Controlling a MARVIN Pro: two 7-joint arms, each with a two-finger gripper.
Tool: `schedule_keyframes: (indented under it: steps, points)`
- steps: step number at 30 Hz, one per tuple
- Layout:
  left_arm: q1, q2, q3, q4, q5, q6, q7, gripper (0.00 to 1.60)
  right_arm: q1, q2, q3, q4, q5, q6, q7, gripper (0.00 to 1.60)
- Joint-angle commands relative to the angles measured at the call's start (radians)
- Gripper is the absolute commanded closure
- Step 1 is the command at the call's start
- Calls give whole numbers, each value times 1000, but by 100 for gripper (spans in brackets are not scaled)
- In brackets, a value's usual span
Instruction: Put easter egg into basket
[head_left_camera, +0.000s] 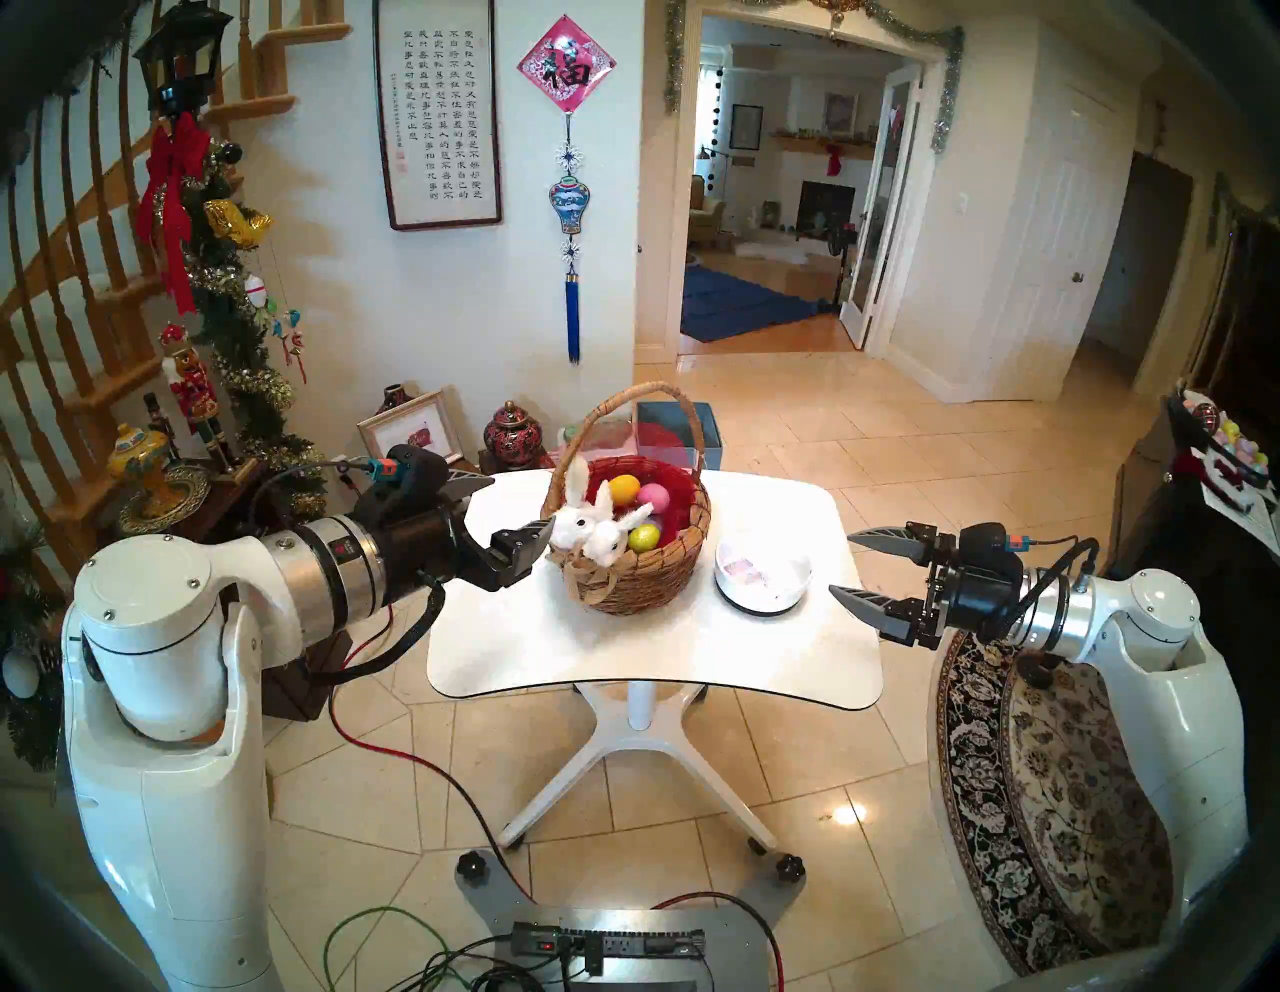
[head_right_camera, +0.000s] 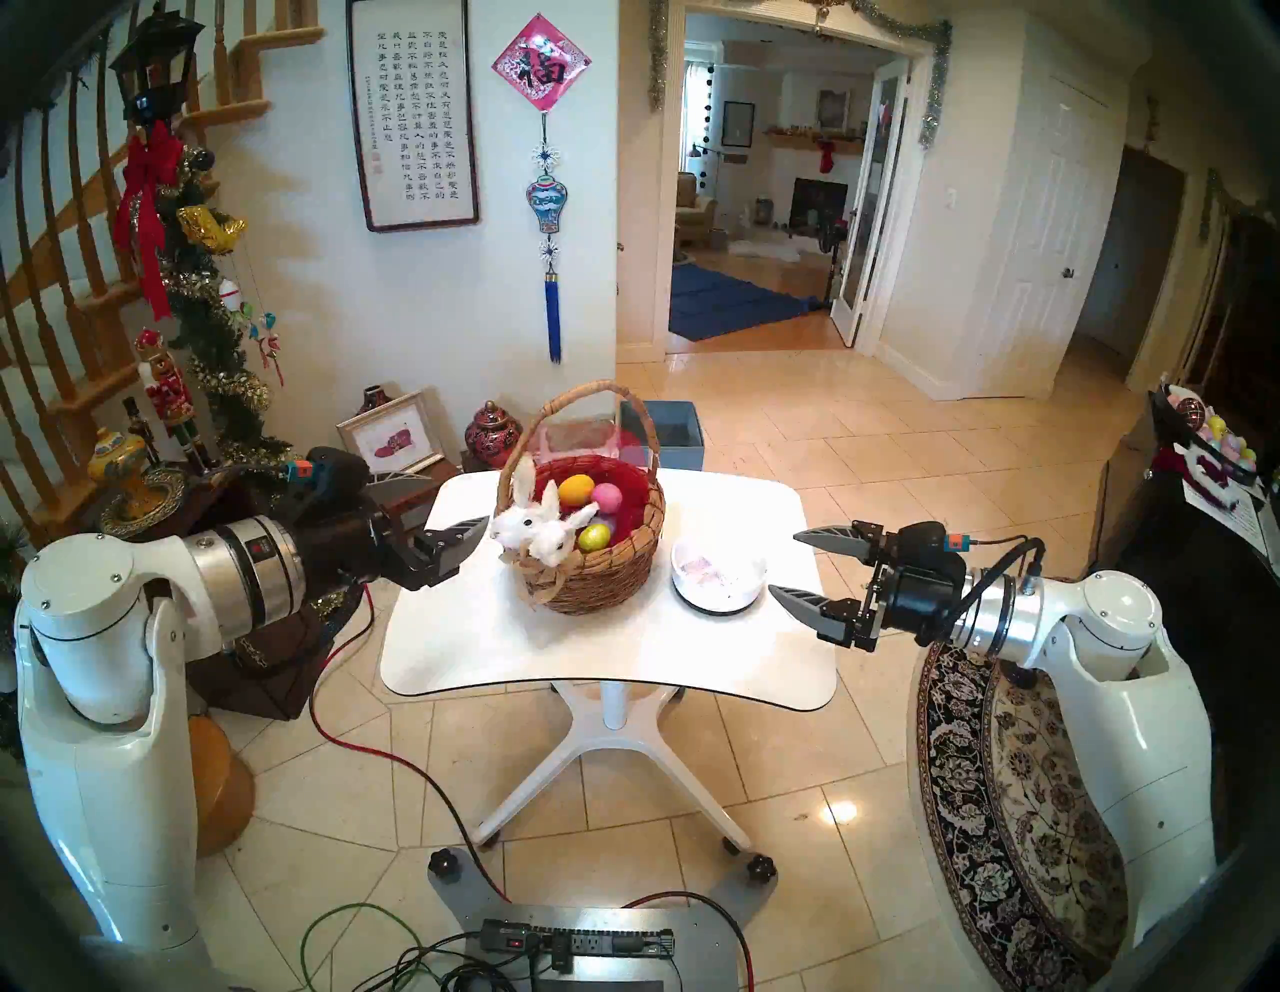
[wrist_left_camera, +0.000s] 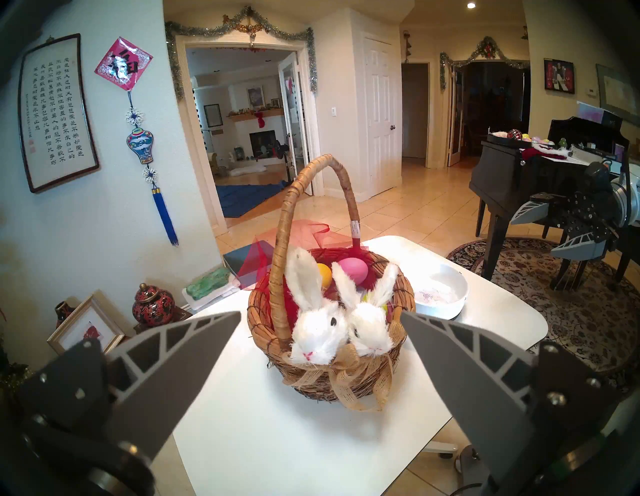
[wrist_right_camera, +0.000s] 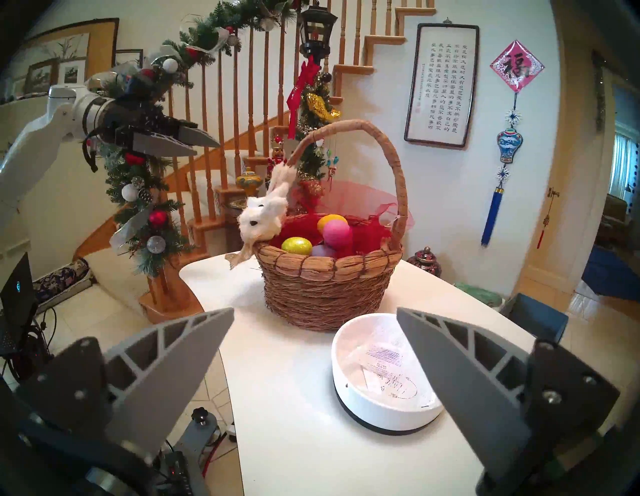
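Grey end effectors agape beside basket

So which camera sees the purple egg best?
The right wrist view: the purple egg shows between the gold and pink eggs. In both head views only a sliver peeks out. In the left wrist view the bunnies hide it.

head pair: high, facing down | wrists: low, opposite sides, sharing basket
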Motion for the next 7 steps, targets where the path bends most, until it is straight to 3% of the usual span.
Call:
schedule_keyframes:
  steps: [1, 7]
  points:
    - [-8, 0, 1, -5, -1, -2, 0, 0, 11, 3, 6, -5, 4, -5, 2, 0]
    - [-9, -1, 1, -5, 1, -2, -2, 0, 12, 2, 6, -5, 3, -5, 3, 0]
